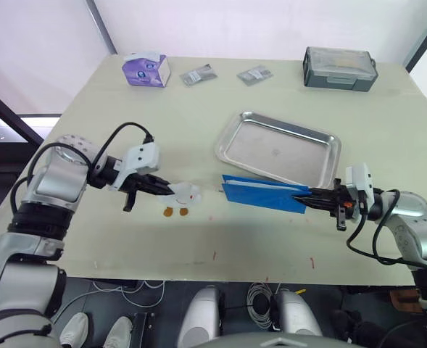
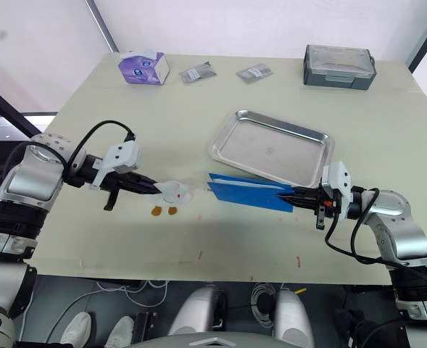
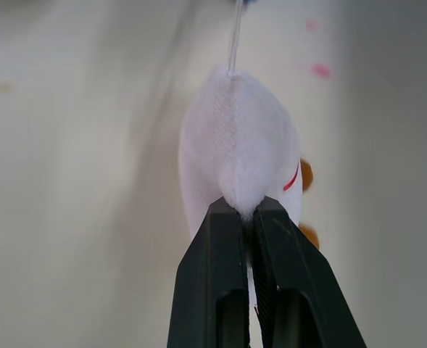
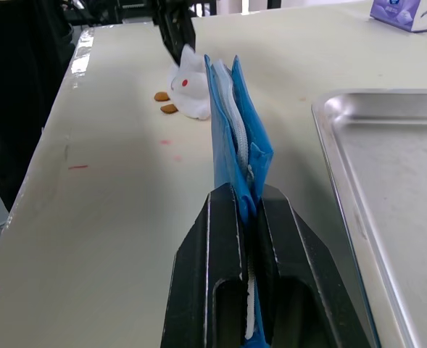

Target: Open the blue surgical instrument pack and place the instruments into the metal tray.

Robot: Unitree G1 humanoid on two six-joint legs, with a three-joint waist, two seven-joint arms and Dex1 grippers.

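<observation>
Pulling the pack open from both ends

Our right gripper [image 2: 294, 196] pinches the blue surgical instrument pack [image 2: 249, 191] beside the metal tray [image 2: 270, 148]; our left gripper [image 2: 155, 189] pinches its white rabbit charm [image 2: 175, 193]. Uneven tugging could spill instruments.

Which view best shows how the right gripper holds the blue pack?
The right wrist view: the right gripper is shut on the blue pack, held on edge, white lining visible between its layers. The eye views show it from above, beside the metal tray.
</observation>
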